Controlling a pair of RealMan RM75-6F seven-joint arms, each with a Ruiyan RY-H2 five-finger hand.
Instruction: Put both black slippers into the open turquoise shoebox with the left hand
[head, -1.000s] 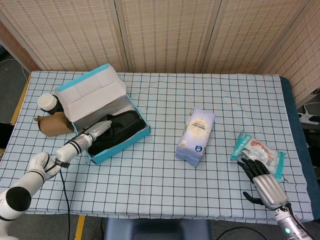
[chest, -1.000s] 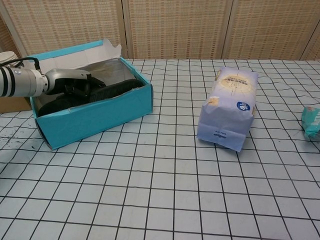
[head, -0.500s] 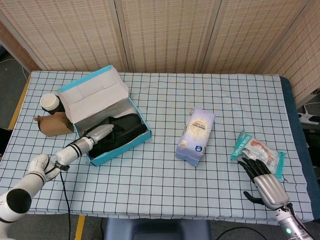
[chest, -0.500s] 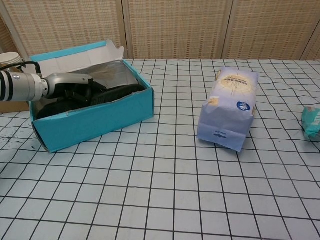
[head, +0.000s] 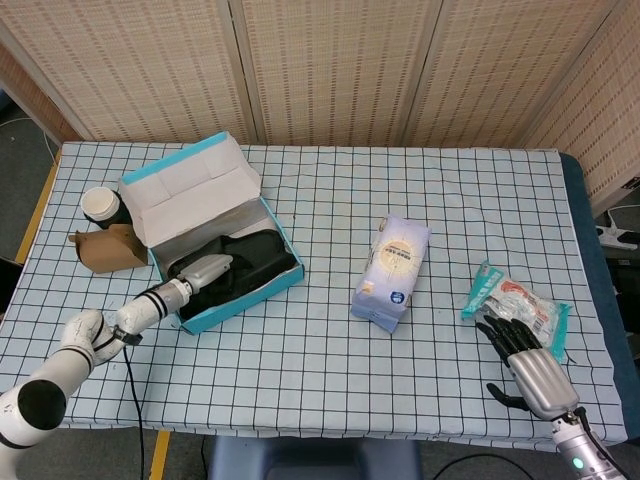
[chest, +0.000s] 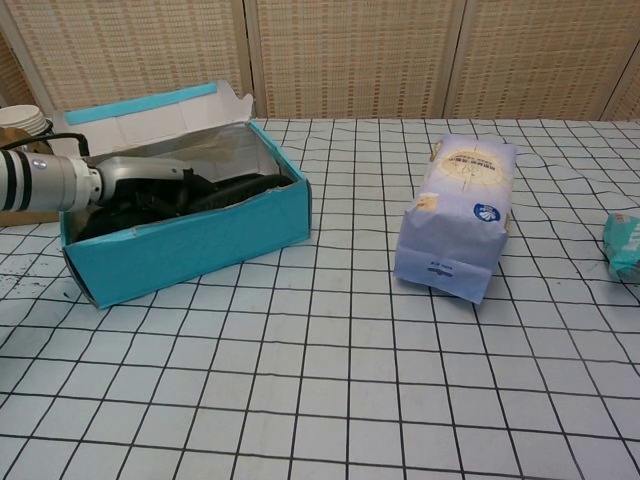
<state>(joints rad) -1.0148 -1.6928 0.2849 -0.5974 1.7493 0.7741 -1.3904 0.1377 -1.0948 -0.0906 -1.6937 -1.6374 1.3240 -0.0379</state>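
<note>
An open turquoise cardboard shoebox (head: 245, 298) sits on a checked tablecloth (head: 320, 370), lid flap raised. Black slippers (chest: 235, 187) lie inside it. The silver left hand (head: 205, 270) reaches into the box over the slippers; whether it grips them cannot be told. Well right of the box, the black-fingered right hand (head: 522, 352) rests empty, fingers spread.

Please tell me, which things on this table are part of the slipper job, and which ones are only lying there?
Part of the job:
- black slippers, inside the box
- turquoise shoebox, lid open
- left hand, reaching into the box

Only lying there:
- pale blue bag
- snack packet, next to the right hand
- paper cup
- brown cardboard piece
</note>
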